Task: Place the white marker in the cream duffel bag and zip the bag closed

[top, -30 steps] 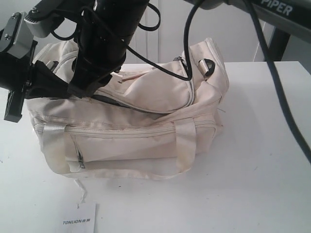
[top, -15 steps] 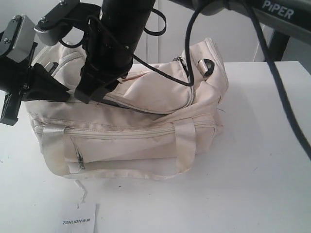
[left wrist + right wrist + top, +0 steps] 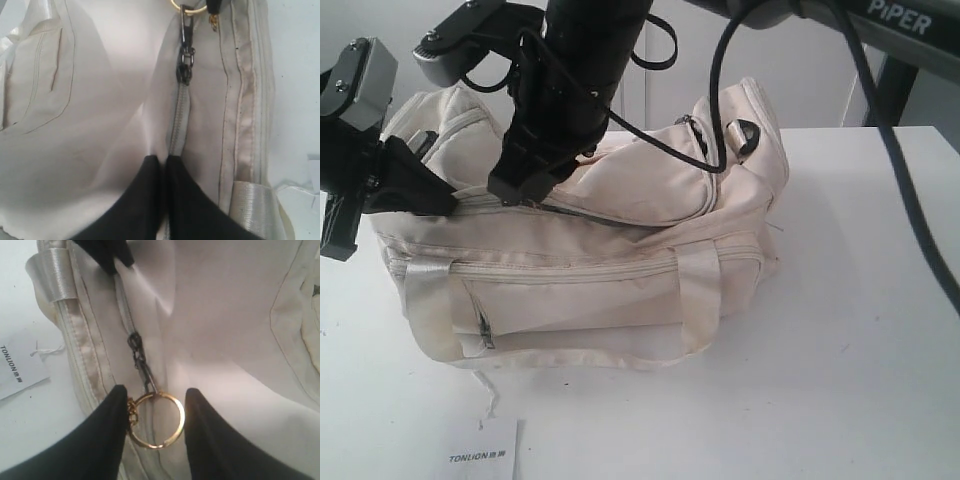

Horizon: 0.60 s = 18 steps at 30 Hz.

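Note:
The cream duffel bag (image 3: 580, 290) lies on the white table (image 3: 860, 330). At the bag's left end my left gripper (image 3: 448, 205) is shut, pinching the fabric at the end of the top zipper (image 3: 179, 117); its tips (image 3: 164, 159) meet on the closed zipper track. My right gripper (image 3: 515, 190) reaches across to the left part of the bag's top. It is shut (image 3: 155, 392) across the gold ring (image 3: 181, 420) that hangs from the dark zipper slider (image 3: 185, 65). Between my left gripper and the slider the zipper is closed. The white marker is out of view.
A flat white card printed TONLION (image 3: 485, 450) lies on the table in front of the bag. A loose thread (image 3: 490, 395) trails from the bag's front. The right arm's black cables (image 3: 660, 140) hang over the bag's top.
My right gripper has moved to the right along the bag's top with the ring, drawing the slider away from my left gripper. The bag's left end has stayed in place under my left gripper.

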### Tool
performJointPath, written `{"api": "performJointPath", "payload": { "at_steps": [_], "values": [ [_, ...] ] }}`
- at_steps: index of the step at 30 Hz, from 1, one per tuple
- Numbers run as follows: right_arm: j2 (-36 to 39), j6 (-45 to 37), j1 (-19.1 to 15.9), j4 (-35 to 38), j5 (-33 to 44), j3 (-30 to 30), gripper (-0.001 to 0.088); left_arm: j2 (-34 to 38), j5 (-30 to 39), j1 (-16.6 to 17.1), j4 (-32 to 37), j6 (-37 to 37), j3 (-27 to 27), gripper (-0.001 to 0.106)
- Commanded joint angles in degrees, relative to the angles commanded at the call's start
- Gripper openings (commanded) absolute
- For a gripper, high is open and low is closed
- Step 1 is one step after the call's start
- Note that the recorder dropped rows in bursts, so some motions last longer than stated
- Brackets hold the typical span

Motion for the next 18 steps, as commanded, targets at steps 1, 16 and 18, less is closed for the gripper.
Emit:
{"api": "performJointPath", "payload": {
  "at_steps": [1,16,18],
  "values": [
    [0.0,0.14,-0.12,0.0,0.0,0.0,0.0,0.0,0.0,0.0,0.06,0.0,0.0,0.0],
    [-1.13,0.37,-2.37,0.0,0.0,2.65,0.0,0.0,-1.45,0.0,0.05,-0.1,0.0,0.0],
    [-1.93,0.37,-2.48,0.0,0.0,3.28,0.0,0.0,-1.56,0.0,0.05,-0.1,0.0,0.0]
  ]
}}
